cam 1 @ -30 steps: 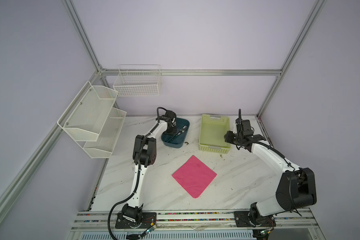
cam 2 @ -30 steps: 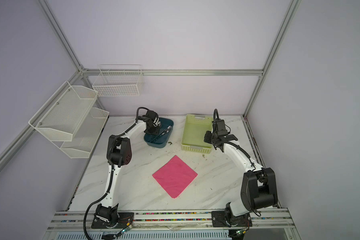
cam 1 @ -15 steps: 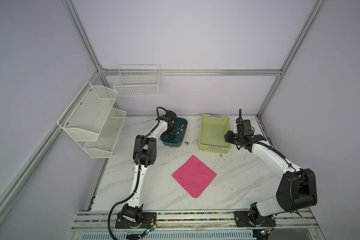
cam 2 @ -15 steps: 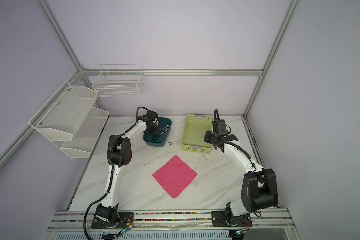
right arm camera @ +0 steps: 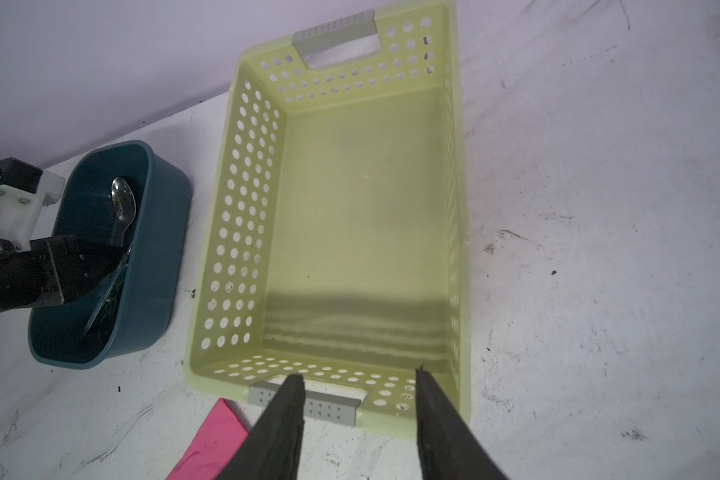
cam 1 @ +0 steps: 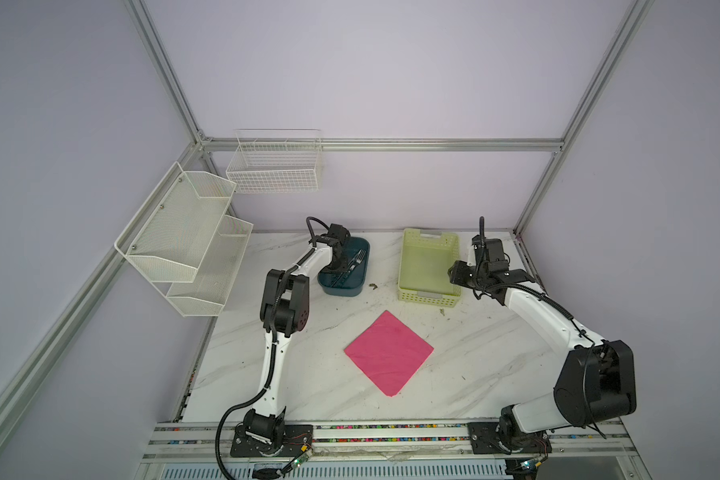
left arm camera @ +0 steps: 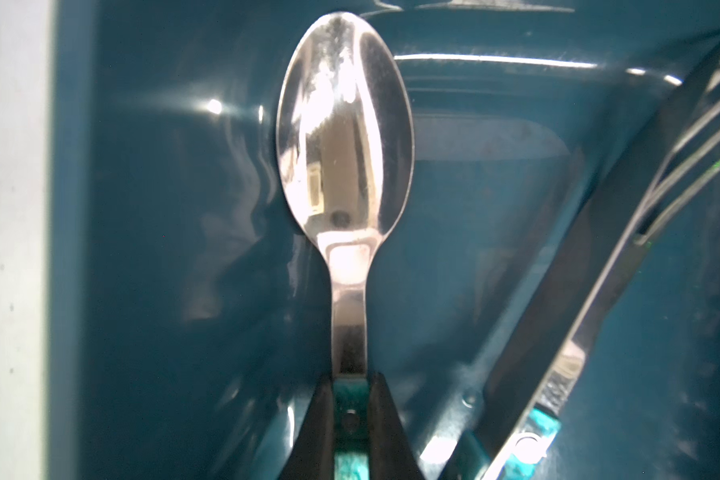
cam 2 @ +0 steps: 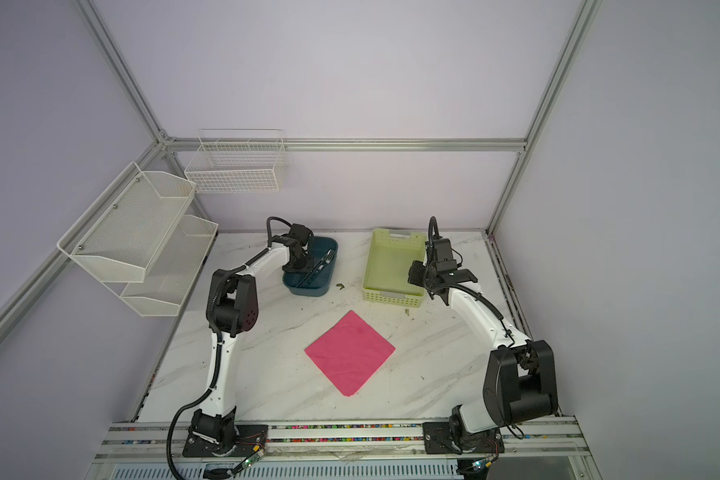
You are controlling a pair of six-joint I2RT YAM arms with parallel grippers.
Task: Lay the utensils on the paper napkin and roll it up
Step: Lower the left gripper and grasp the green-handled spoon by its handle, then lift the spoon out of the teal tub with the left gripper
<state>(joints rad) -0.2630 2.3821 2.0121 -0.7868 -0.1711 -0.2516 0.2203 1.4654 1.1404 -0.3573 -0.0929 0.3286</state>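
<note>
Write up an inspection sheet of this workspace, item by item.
Surface: white marbled tabletop, dark specks scattered.
Job's things: bright pink paper napkin flat, bare; silver teal-handled spoon, fork, knife inside dark teal plastic tub.
Clutter: pale green perforated plastic basket, nothing in it.
Pincers: left pincer shut on spoon handle; right pincer open, holding nothing.
Cables: black cable loop at each wrist.
Surroundings: white wire basket, white mesh shelves on walls.

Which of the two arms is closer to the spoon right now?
Left. The left jaws are shut on the spoon handle inside the tub; the right jaws hang open by the basket, apart from the tub.
</note>
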